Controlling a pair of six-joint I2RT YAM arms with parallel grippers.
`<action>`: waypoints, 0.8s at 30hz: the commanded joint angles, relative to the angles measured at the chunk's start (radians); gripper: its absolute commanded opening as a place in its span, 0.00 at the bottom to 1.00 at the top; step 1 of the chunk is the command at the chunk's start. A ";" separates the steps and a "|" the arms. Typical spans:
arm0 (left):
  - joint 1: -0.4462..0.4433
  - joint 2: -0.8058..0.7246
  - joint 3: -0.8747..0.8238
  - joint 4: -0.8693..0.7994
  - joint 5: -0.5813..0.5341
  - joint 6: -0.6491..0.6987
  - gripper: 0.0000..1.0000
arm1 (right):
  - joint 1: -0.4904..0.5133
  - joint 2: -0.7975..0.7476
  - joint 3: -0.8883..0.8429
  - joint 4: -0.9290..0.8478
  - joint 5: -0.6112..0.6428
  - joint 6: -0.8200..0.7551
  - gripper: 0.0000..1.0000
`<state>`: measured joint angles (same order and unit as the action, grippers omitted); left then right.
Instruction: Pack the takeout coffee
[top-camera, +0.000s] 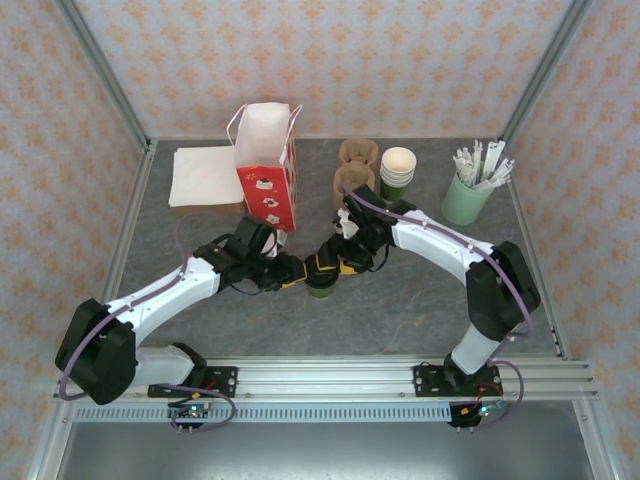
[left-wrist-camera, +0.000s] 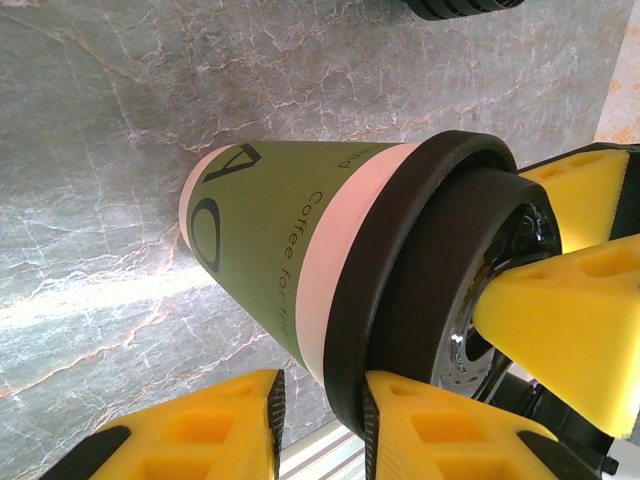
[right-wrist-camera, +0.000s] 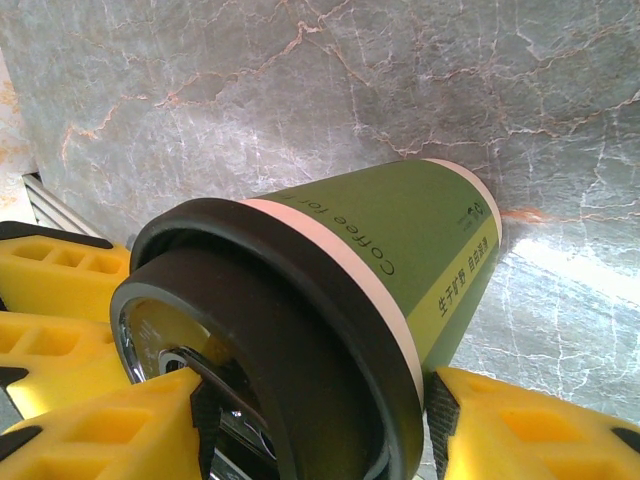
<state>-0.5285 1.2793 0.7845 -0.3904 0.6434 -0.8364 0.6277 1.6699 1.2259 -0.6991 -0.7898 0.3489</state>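
Centrally over grey table (top-camera: 450, 295), takeout coffee (top-camera: 320, 289)

My top camera looked down on the desk (top-camera: 430, 300) from behind; both wrist cameras closely framed the takeout coffee (right-wrist-camera: 400, 230).

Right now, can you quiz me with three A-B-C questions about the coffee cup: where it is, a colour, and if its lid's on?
1. Where is the takeout coffee?
A. on the table, outside the paper bag
B. on a shelf
C. on the floor

2. What colour is its lid?
A. white
B. red
C. black

3. Its lid is:
A. off, lying beside it
B. pressed on top
C. in the bag

Answers: 1 A, the top view shows it mid-table; 2 C, both wrist views show black; 3 B, it sits on top.
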 joint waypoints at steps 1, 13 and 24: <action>0.002 0.060 -0.057 -0.131 -0.105 0.033 0.27 | 0.009 0.041 -0.003 -0.044 0.057 -0.013 0.57; 0.002 0.083 -0.091 -0.122 -0.106 0.042 0.26 | 0.009 0.042 -0.012 -0.048 0.057 -0.017 0.56; 0.002 0.092 -0.072 -0.121 -0.117 0.044 0.25 | 0.008 0.028 -0.001 -0.029 0.054 -0.010 0.57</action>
<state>-0.5274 1.3010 0.7658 -0.3508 0.6495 -0.8173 0.6273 1.6718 1.2266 -0.7029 -0.7895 0.3435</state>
